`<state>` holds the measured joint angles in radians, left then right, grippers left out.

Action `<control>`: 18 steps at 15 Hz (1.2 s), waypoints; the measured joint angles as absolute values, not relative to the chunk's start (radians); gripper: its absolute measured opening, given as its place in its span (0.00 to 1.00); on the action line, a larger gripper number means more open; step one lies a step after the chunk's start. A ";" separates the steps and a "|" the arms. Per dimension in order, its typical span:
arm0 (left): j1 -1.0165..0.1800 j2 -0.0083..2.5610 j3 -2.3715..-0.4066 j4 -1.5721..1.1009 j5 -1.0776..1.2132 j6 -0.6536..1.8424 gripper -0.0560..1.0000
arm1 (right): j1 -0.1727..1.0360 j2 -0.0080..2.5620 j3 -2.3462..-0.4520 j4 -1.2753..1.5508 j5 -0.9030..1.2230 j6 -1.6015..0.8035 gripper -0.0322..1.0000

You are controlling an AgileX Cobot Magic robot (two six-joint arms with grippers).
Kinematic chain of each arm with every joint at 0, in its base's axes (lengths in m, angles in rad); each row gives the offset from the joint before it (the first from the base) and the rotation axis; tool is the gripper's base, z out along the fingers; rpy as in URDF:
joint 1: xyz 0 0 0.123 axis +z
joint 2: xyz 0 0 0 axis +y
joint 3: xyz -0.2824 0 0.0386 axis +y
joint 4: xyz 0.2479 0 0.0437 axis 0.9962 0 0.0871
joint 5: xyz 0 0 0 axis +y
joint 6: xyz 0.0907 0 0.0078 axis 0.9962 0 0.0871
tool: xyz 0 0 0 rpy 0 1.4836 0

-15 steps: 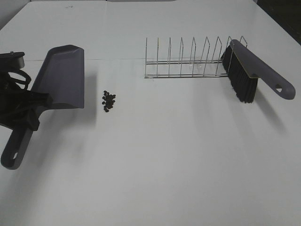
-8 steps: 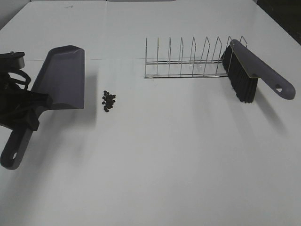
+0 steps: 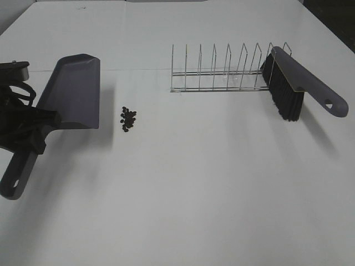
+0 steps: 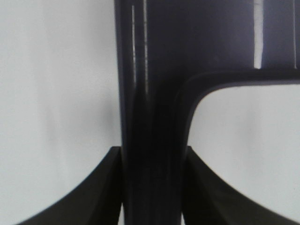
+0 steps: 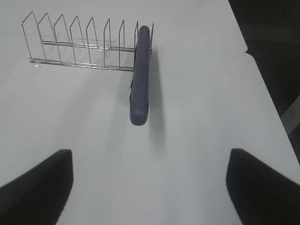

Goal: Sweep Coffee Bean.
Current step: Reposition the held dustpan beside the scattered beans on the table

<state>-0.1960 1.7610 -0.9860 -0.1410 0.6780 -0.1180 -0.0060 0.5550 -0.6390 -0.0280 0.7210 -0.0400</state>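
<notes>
The coffee beans [image 3: 128, 118] lie in a small loose cluster on the white table, just right of the dustpan's blade edge. The grey-purple dustpan [image 3: 72, 94] is at the left, blade toward the beans. My left gripper [image 3: 30, 132] is shut on the dustpan's handle; in the left wrist view the handle [image 4: 152, 136] runs between the two fingers [image 4: 105, 187]. The brush [image 3: 299, 83] with black bristles leans in the right end of the wire rack. My right gripper [image 5: 150, 187] is open and empty, short of the brush handle [image 5: 140, 79]; it is out of the exterior view.
A wire rack [image 3: 222, 69] stands at the back centre-right and also shows in the right wrist view [image 5: 79, 42]. The table's right edge [image 5: 255, 70] drops to a dark floor close to the brush.
The dustpan and my left gripper have not moved. The beans, the brush and the rack have not moved.
</notes>
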 joint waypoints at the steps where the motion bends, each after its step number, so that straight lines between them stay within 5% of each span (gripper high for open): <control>1: -0.196 1.761 -0.986 -0.139 0.678 -0.118 0.35 | -0.006 0.654 -0.686 -0.028 0.699 -0.040 0.76; 11: -0.196 1.761 -0.986 -0.131 0.679 -0.118 0.35 | -0.006 1.627 -1.370 0.005 0.700 -0.041 0.73; 18: -0.196 1.761 -0.986 -0.131 0.679 -0.118 0.35 | -0.006 2.129 -1.906 0.005 0.981 -0.041 0.66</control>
<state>-0.1960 1.7610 -0.9860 -0.1310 0.6790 -0.1180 -0.0060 2.1290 -1.9060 0.0050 0.9810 -0.0410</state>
